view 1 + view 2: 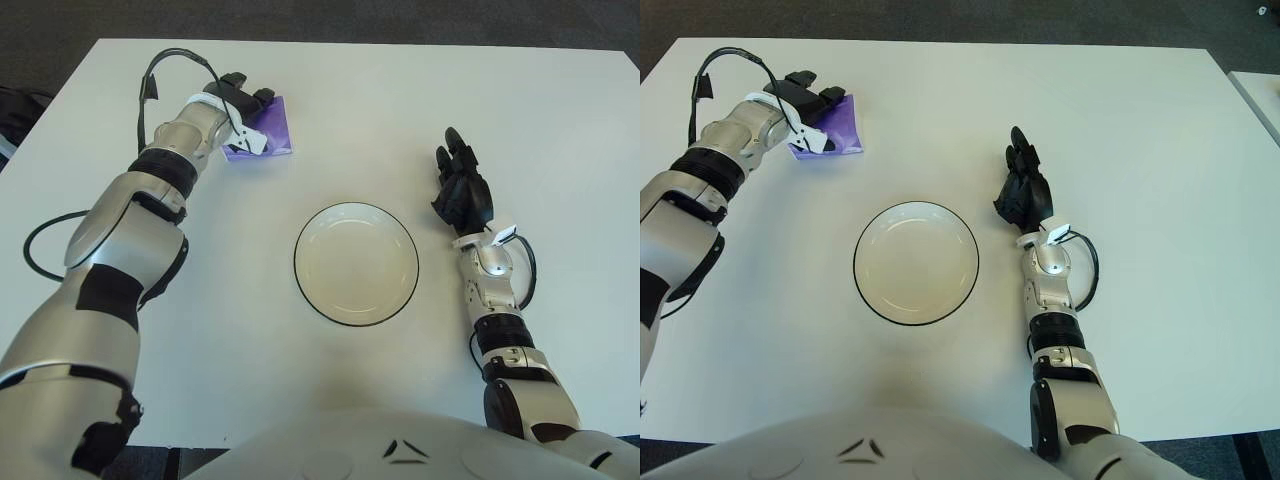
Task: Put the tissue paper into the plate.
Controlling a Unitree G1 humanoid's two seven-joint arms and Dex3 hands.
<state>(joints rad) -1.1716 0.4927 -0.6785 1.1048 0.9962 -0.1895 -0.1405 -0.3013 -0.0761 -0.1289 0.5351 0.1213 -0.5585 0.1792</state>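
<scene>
My left hand (240, 100) is stretched out to the far left part of the table (400, 110), and it lies over the purple tissue pack (272, 132). My fingers (820, 97) reach over the pack's left side, but I cannot tell if they already pinch it or only touch it. The pack is flat on the table, well apart from the plate (355, 264). The plate stands in the middle, near to me, with nothing inside. My right hand (461, 187) shows just to the right of the plate, fingers together and straight, holding nothing.
</scene>
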